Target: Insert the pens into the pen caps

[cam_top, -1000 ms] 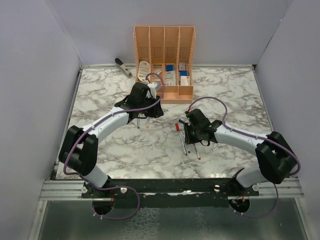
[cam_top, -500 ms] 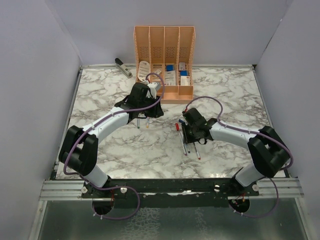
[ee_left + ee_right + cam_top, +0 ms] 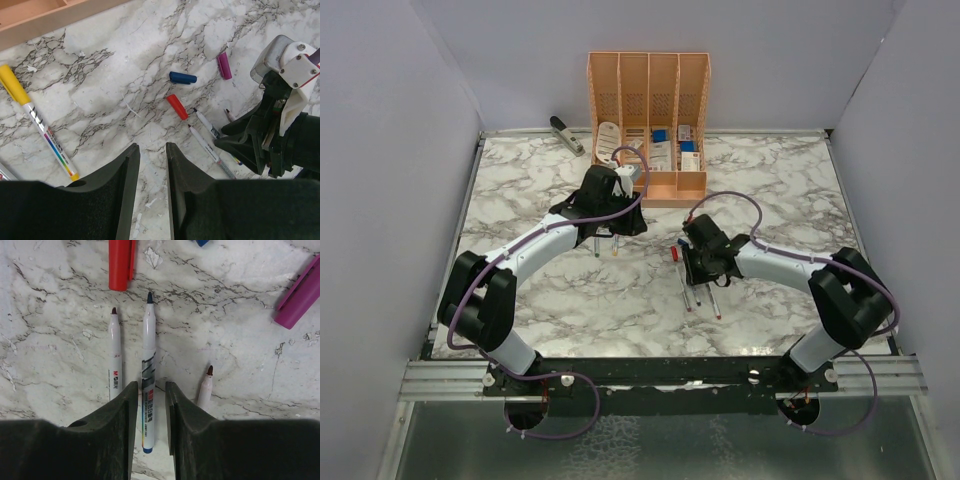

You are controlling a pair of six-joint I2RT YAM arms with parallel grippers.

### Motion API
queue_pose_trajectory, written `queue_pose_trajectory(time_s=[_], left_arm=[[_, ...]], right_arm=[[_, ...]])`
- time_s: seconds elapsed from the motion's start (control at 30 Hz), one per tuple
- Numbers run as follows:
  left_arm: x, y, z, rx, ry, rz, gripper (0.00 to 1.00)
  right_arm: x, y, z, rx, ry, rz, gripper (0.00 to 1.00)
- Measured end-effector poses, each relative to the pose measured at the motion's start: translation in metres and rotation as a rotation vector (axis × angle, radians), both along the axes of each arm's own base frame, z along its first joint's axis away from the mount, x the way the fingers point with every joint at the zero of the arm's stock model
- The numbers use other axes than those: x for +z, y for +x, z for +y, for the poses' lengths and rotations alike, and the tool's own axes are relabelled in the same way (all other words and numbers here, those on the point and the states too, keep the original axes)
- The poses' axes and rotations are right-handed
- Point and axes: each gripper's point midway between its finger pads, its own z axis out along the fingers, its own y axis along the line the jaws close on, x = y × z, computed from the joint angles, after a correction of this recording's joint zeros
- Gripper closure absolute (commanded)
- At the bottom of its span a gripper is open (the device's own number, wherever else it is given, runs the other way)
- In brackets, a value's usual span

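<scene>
Desk (image 3: 770, 180) centre: right gripper (image 3: 151, 387) narrowly parted, low over the blue-tipped pen (image 3: 148, 365), which lies in the gap unpinched. Two other pens (image 3: 114, 355) flank it. Red cap (image 3: 121, 262) and purple cap (image 3: 300, 295) lie just beyond. Left gripper (image 3: 152, 150) slightly parted, empty, nearer the far edge.

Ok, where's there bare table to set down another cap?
Bare marble lies right of the organizer, and along the front edge left of centre. It is crowded around the right gripper: pens and caps lie there.
</scene>
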Motion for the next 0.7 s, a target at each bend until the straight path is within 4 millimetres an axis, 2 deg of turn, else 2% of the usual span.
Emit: queue_pose_trajectory(time_s=[0.23, 0.5, 0.7], left_arm=[[0.0, 0.0, 0.0, 0.001, 0.002, 0.002, 0.69], [-0.001, 0.0, 0.001, 0.001, 0.003, 0.002, 0.69], [-0.001, 0.0, 0.001, 0.002, 0.006, -0.001, 0.69]], right_arm=[[0.0, 0.008, 0.005, 0.0, -0.007, -0.009, 0.74], [-0.001, 0.013, 0.005, 0.004, -0.024, -0.02, 0.98], [-0.001, 0.013, 0.004, 0.001, -0.037, -0.022, 0.99]])
